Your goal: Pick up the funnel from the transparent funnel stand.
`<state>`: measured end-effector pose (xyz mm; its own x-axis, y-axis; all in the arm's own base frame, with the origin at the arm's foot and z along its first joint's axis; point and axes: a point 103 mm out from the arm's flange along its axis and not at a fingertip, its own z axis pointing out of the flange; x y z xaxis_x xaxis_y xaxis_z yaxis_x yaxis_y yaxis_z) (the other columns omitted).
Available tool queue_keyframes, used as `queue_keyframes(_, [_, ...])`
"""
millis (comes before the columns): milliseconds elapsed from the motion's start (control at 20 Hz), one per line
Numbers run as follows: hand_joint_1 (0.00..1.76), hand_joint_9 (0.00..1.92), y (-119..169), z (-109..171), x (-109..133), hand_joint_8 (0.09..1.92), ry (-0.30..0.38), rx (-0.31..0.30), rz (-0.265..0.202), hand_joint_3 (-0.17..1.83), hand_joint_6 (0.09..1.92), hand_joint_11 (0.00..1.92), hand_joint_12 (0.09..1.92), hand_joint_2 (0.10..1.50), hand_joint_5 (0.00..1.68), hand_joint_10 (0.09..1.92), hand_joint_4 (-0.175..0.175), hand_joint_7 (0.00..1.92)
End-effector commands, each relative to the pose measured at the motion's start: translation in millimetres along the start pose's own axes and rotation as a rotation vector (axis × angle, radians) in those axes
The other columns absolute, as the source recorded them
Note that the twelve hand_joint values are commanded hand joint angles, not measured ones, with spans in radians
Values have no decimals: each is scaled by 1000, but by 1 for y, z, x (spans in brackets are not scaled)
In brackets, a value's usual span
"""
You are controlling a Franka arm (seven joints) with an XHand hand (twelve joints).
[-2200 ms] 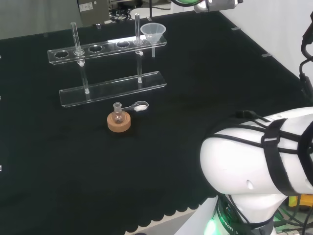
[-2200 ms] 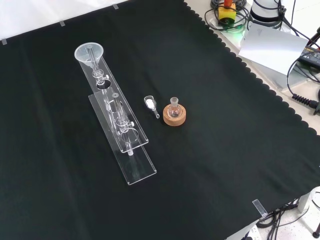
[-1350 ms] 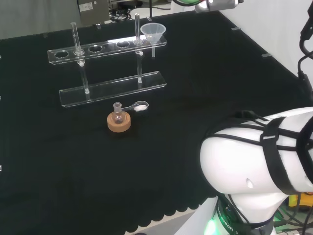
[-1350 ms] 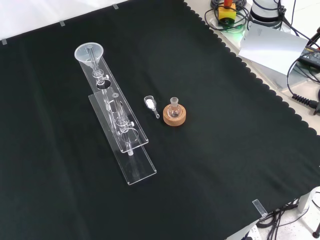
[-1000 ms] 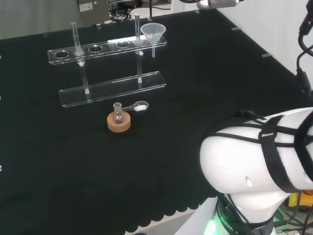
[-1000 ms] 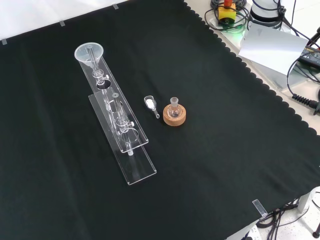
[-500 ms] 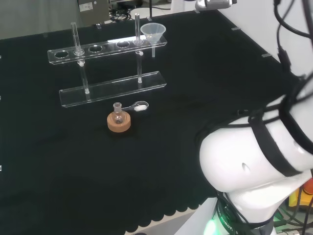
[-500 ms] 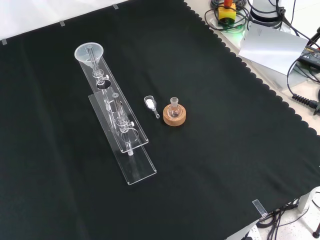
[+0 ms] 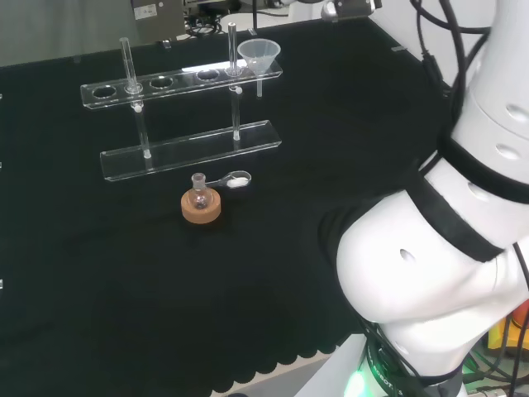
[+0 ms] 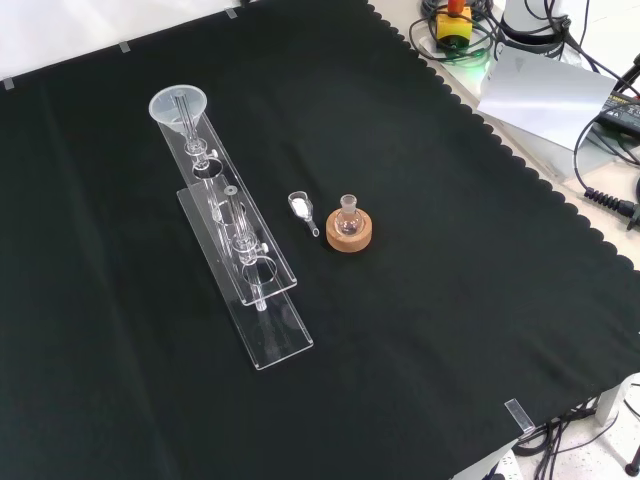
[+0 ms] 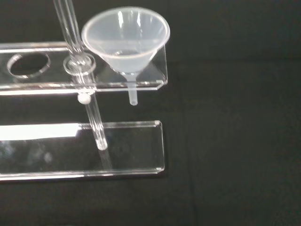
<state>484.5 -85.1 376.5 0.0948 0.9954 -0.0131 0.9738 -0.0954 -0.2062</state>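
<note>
One funnel (image 9: 259,55) sits in the end hole of the clear stand (image 9: 182,81), its cone above the top shelf and its short stem hanging down through the shelf. In the head view that end is the stand's right one; in the front view the funnel (image 10: 179,105) is at the stand's far end, toward the cloth's upper left. In the wrist view the funnel (image 11: 126,36) is upright, its stem tip in the air above the stand's base plate (image 11: 117,153) and apart from it.

There is one stand (image 10: 235,250), made of a top shelf with a row of round holes, two upright rods (image 9: 234,78) and a flat base plate. Beside it, toward the arm in the head view, stand one small flask (image 9: 199,193) on one cork ring (image 9: 202,207) and one small clear scoop (image 9: 234,179) with white powder in it, its tip just beside the flask.

Since the earlier head views the arm's white links (image 9: 430,273) have swung, rising higher along the right side; the funnel, stand, flask and scoop lie as they did.

Whether the hand is open or closed cannot be told.

Bare black cloth (image 10: 450,300) lies all round the funnel's end of the stand, and the flask and scoop are well apart from the funnel. In the front view the funnel is nearer the cloth's far edge than its near one.
</note>
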Motion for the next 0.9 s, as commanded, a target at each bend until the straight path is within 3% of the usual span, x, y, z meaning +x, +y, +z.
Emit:
queue_keyframes(50, [346,185,59,15,13,430,-53,114,-65,308,87,26,1492,987,188,679,16,0])
queue_keyframes(200, [440,166,69,16,17,382,-54,122,-69,305,87,92,1517,911,167,697,29,0])
queue_keyframes(400, [571,168,80,18,15,391,-78,178,-75,386,87,195,1525,803,160,722,34,0])
queue_keyframes(550, [593,183,88,22,15,435,-75,247,-71,456,87,210,1527,756,159,731,33,0])
queue_keyframes(700, [588,153,97,29,22,444,-72,274,-84,490,87,216,1529,731,131,756,39,0])
queue_keyframes(900, [572,70,109,30,21,292,-88,308,-81,506,87,222,1537,704,85,801,44,0])
